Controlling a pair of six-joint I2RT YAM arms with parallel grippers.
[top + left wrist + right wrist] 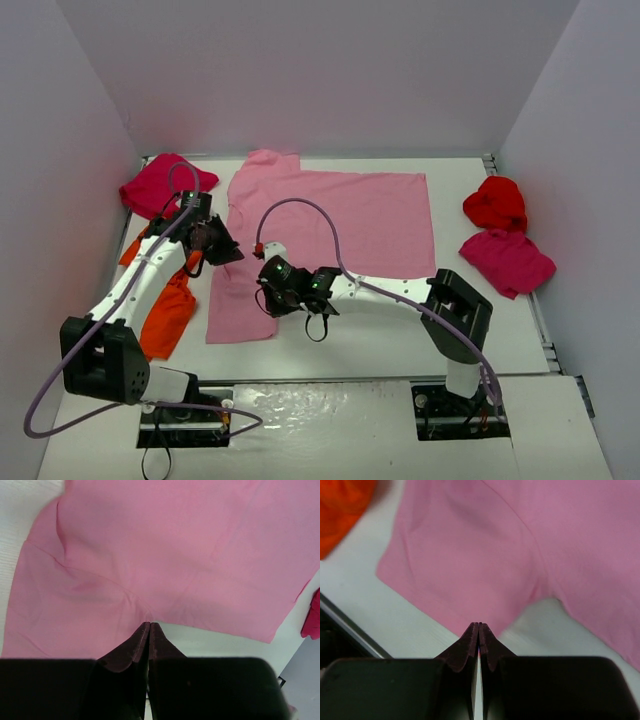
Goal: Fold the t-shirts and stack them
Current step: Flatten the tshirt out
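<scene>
Pale walls [320, 70] close in a white tabletop [390, 335]. On it the pink t-shirt [350, 220] lies spread flat, from the middle toward the far edge, one sleeve hanging toward the near edge on its left side. The rest sit crumpled around it: a magenta shirt [165, 185] at the far left corner, an orange shirt [165, 305] along the left edge, and a red shirt [495, 203] and a crimson shirt [505, 260] by the right edge.

The left gripper [150, 626] has its jaws pressed together, tips in the air well above the shirt, pointing toward the hem where sleeve meets body, with creases fanning out from that spot. The right gripper [479, 626] is likewise closed, at the edge of the near sleeve. Whether it has nipped cloth I cannot tell.

The shirt looks thin, limp and light. It will likely sag and drag rather than hold shape, so the hems, shoulder seams or sleeve edges seem the best holds — two spread points, lifted together.
</scene>
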